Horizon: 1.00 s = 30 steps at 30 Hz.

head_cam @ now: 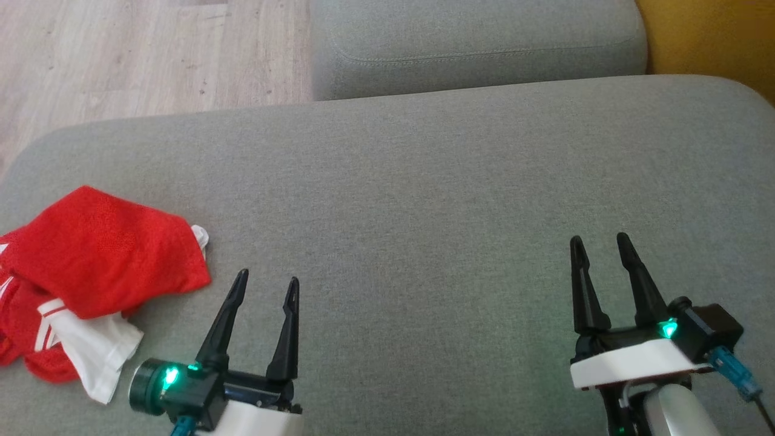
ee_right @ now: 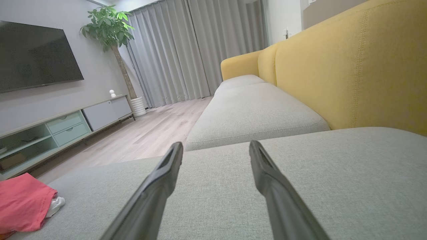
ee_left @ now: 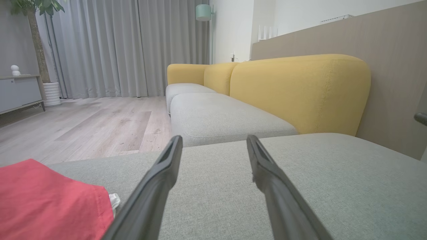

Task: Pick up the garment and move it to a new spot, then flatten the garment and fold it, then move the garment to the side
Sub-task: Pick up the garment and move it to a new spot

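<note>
Left gripper (head_cam: 266,282) low over the grey sofa seat (head_cam: 424,200), near the lower left of the head view; fingers spread apart, nothing between them, tips pointing forward toward the seat's far edge. Its wrist view shows the two dark fingers (ee_left: 156,186) angled shallowly above the fabric; whether the tips touch the cushion cannot be told.

Right gripper (head_cam: 602,242) at lower right, well apart from the left; fingers likewise parted and empty, leaning slightly to the left. White cuff and a blue cable plug behind it.

Garment (head_cam: 91,266): red with white trim, lying crumpled in a heap at the left end of the seat, partly cut off by the picture's edge. It sits just beside the left gripper, off to its left, not touching. A white sleeve or hem pokes out below the red bulk.

Yellow backrest (ee_left: 300,93) along the right; wood floor (head_cam: 151,54) beyond the seat.
</note>
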### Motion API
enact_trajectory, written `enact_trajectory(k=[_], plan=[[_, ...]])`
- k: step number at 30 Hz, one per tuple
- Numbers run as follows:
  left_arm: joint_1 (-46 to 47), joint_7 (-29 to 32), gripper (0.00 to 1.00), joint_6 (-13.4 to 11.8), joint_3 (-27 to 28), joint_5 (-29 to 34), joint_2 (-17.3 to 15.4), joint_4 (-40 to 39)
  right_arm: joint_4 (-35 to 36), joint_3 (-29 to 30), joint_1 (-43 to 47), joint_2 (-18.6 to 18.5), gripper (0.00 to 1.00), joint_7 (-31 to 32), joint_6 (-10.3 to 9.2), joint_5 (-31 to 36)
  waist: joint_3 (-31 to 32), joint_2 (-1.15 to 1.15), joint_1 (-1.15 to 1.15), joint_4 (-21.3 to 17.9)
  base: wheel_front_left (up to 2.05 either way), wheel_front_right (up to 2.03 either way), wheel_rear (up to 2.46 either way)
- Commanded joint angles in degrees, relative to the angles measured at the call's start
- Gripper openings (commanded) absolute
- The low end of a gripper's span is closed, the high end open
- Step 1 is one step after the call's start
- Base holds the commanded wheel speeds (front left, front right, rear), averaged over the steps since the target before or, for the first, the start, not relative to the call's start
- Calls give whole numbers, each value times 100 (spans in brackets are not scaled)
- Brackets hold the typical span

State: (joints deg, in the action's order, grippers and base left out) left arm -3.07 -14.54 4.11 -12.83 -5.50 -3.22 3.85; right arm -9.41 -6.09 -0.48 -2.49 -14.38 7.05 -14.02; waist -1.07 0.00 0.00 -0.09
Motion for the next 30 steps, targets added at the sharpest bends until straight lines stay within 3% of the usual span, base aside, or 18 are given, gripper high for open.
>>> enact_trajectory(k=[1,12,30], plan=[[99,-46,100,17,194,-32,33,-146,158,-130,-135,-39,100,-62,44,-9,4,0,0,22,0,0,0],[80,-46,100,-55,295,-105,34,-73,112,-364,-100,-39,100,-62,44,-73,154,0,0,445,0,0,0],[-140,-46,100,-8,822,38,34,-66,16,-749,53,-39,100,-62,44,-227,435,0,0,1721,0,0,0]])
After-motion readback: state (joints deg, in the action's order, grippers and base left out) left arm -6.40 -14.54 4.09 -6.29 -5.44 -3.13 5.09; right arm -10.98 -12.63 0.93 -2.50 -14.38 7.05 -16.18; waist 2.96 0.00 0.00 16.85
